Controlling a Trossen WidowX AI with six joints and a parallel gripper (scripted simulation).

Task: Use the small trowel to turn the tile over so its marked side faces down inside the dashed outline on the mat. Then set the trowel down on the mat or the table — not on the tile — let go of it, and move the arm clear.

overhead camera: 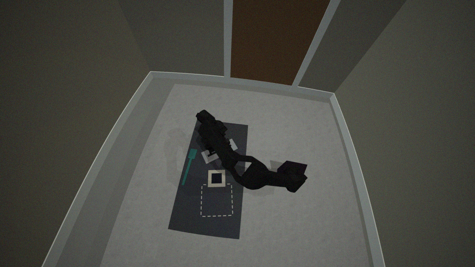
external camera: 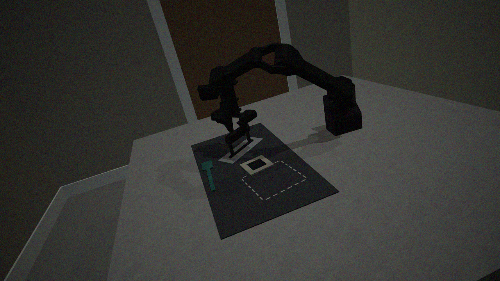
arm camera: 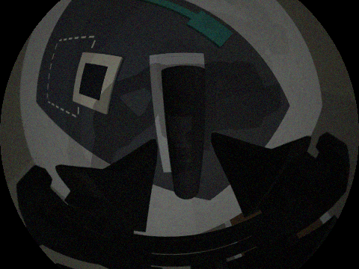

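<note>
The small teal trowel lies along the mat's left edge, away from my gripper. The cream tile lies flat with its dark square mark facing up. It overlaps the far side of the dashed outline and is mostly outside it. My gripper is open, its fingers apart on both sides of a black bar handle. In the top view the arm hides the fingertips.
The black handle stands over a pale grey plate, a larger float-like tool that seems to rest on the dark mat. The mat lies on a pale table. The arm spans above it from the base.
</note>
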